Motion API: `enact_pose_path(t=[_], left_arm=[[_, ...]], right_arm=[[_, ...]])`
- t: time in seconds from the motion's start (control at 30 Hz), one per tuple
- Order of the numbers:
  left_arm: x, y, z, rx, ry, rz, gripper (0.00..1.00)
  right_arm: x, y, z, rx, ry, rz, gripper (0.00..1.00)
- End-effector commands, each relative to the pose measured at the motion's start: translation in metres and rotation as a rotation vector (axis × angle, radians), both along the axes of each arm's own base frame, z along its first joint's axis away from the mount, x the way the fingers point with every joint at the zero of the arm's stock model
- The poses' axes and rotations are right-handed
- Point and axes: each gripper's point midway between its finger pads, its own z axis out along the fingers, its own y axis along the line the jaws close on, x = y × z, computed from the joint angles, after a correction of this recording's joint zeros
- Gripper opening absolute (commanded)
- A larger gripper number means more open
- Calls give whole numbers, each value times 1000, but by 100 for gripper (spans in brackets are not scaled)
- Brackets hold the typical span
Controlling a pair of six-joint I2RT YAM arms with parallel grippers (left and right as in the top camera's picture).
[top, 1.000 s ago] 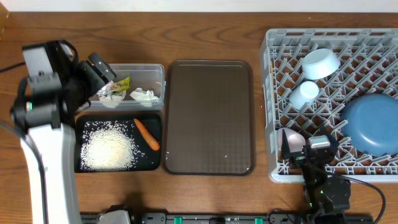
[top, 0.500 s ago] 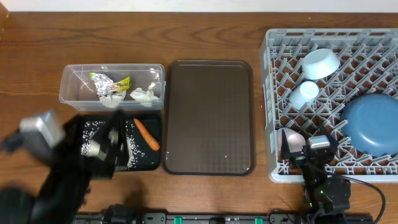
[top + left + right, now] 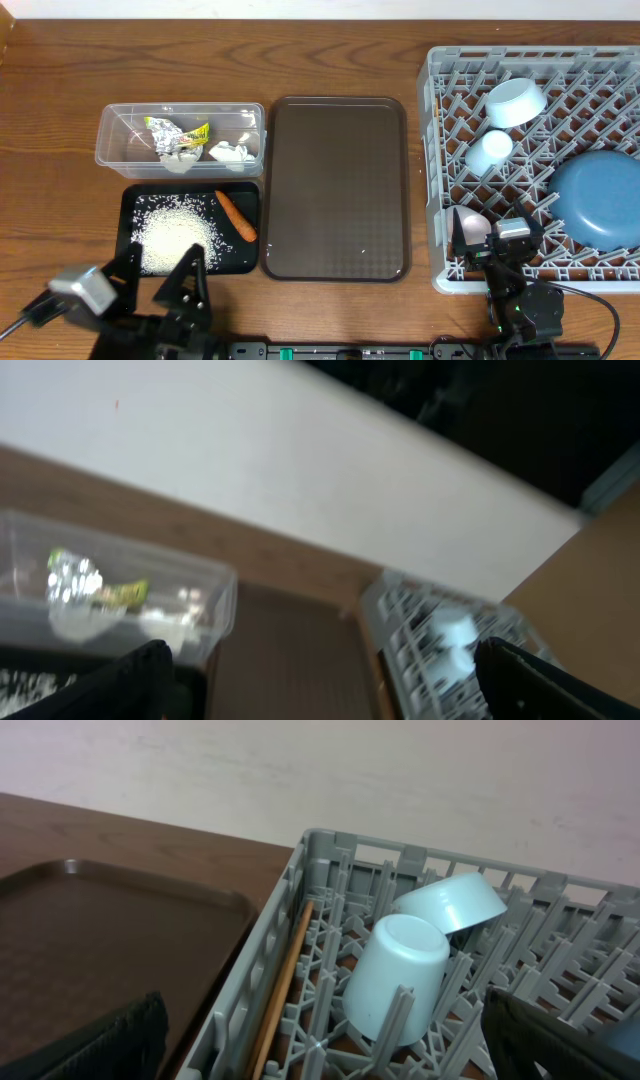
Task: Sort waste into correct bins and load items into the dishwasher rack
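Two grippers, both spread wide, holding nothing — left gripper (image 3: 158,278) lower left at the black tray (image 3: 243,258), right gripper (image 3: 325,1042) lower right over the dishwasher rack (image 3: 436,150).

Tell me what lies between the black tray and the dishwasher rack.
The large dark-brown serving tray lies there; the overhead view shows it.

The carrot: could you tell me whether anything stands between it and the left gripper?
Nothing upright does. The open left gripper is at the black tray's near edge; only loose rice lies between it and the carrot.
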Motion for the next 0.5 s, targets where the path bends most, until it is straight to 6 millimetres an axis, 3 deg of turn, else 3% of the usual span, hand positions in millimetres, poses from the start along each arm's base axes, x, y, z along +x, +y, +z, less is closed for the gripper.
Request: enact_pose_path(t=[0.0, 0.27, 0.47], left_arm=[[4, 0, -28, 17, 42, 2, 98], [16, -1, -110, 37, 176, 2, 98], [24, -3, -153, 45, 230, 1, 98]], right_arm=[[-1, 2, 0, -7, -3, 10, 99], [-1, 2, 0, -6, -2, 10, 99], [-1, 2, 0, -7, -2, 10, 99]])
